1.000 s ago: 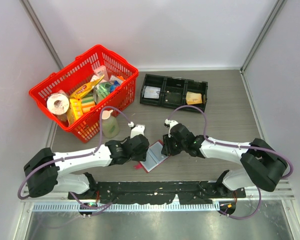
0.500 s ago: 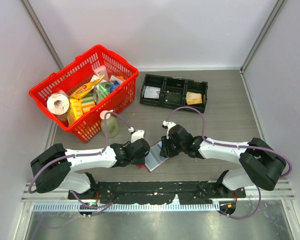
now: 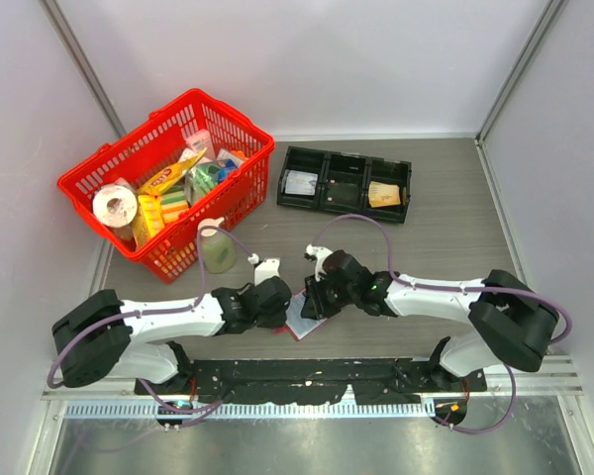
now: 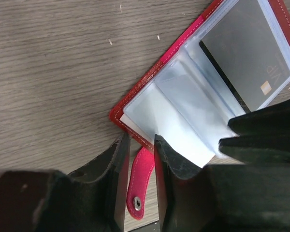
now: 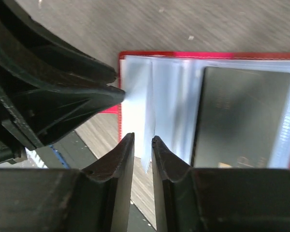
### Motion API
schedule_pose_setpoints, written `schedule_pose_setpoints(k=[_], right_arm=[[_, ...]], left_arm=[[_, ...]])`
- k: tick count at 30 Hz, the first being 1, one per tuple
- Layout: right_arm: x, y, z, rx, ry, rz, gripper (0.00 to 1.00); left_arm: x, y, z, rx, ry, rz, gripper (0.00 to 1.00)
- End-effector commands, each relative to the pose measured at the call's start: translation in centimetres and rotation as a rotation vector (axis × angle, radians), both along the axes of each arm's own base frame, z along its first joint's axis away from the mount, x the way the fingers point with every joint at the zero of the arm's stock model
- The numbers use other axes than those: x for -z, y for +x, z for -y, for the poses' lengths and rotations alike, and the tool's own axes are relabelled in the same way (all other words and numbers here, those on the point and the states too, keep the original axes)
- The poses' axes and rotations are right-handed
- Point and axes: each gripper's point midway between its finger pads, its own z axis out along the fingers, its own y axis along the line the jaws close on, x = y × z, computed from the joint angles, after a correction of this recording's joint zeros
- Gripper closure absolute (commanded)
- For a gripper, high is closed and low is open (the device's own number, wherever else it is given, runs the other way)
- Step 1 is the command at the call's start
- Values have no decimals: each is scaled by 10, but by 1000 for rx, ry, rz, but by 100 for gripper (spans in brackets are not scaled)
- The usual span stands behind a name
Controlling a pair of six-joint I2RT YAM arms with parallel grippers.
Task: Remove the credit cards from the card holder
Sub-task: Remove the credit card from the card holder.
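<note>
Overhead view: two white robot arms reach inward across a grey wood-grain counter. They meet at lower ctr of frame over a small red card holder, which lies open and flat. The left gripper sits at its left edge, the right gripper at its upper right edge.

Left wrist view: the holder's clear sleeves fan out. A dark grey credit card marked "VIP" sits in the sleeve at upper right. The red snap tab lies in the narrow gap btwn the left gripper's fingers; can't tell if it's actually clamped. The right gripper's black tips rest on the sleeves at right of frame.

Right wrist view: the right gripper is almost closed, leaving a slim slit. One sleeve's edge sits in the slit, not visibly squeezed.

Background: red basket of groceries at upper left, w/ a pale green bottle touching its front. Black three-compartment tray at upper ctr, w/ a tan wad in its right compartment.
</note>
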Motion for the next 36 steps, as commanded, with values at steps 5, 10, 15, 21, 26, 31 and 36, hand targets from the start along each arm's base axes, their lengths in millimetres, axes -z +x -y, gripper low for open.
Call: schedule_pose_setpoints(k=[5, 10, 15, 21, 26, 31, 36], right_arm=[[-35, -19, -31, -144, 61, 30, 67], [-52, -3, -13, -78, 23, 142, 54], [-41, 34, 28, 101, -60, 171, 59], [-20, 55, 58, 209, -49, 121, 68], [-4, 57, 64, 217, -55, 87, 73], [3, 52, 61, 196, -44, 69, 77], [7, 51, 59, 185, -36, 64, 80]], left_arm=[[-36, 11, -14, -128, -119, 104, 61], [-64, 16, -29, -181, -172, 176, 55], [-94, 18, -13, -178, -321, 198, 50], [-99, 21, 29, -168, -498, 147, 48], [-86, 26, 55, -197, -575, 97, 46], [-63, 25, 65, -225, -581, 52, 47], [-50, 24, 70, -239, -589, 21, 50]])
